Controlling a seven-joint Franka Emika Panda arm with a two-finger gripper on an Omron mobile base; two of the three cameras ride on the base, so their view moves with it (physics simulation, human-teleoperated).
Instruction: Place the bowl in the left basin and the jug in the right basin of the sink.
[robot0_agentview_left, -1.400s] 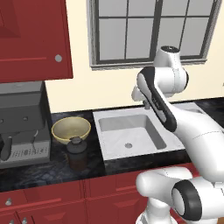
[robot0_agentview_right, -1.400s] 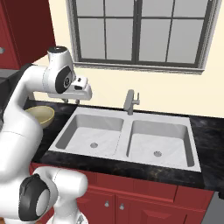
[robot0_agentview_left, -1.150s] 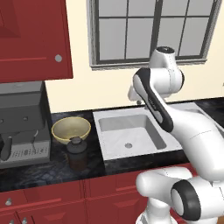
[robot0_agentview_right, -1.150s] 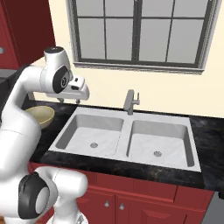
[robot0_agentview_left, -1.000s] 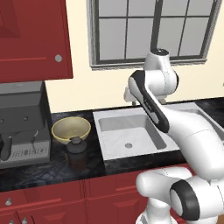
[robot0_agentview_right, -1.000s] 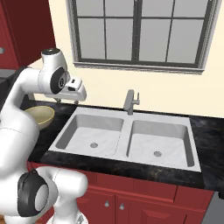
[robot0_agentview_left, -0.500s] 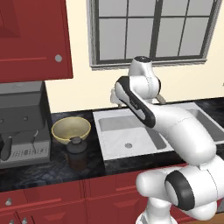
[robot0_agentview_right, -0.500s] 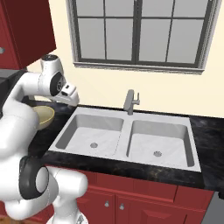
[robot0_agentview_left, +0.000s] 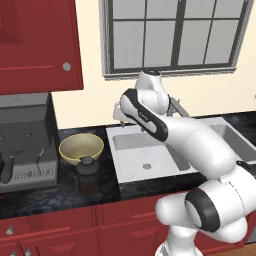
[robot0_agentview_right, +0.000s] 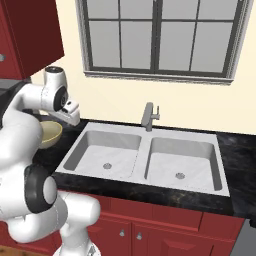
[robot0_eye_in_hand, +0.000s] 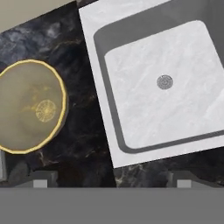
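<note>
Beside the light grey left basin (robot0_agentview_left: 145, 155), on black marbled countertop (robot0_agentview_left: 45, 195), sits the wide pale yellow-tan bowl (robot0_agentview_left: 81, 148), untouched, lying off to the sink's far-left side of the two-finger gripper (robot0_eye_in_hand: 109, 177), which hangs above with jaws spread wide and empty.

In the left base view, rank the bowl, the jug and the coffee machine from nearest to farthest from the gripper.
The gripper hangs open above the sink's left rim.
1. The bowl, on the counter just left of the sink and down-left of the gripper.
2. The jug, in front of the bowl, nearer the counter's front edge.
3. The coffee machine, at the far left of the counter.
</note>
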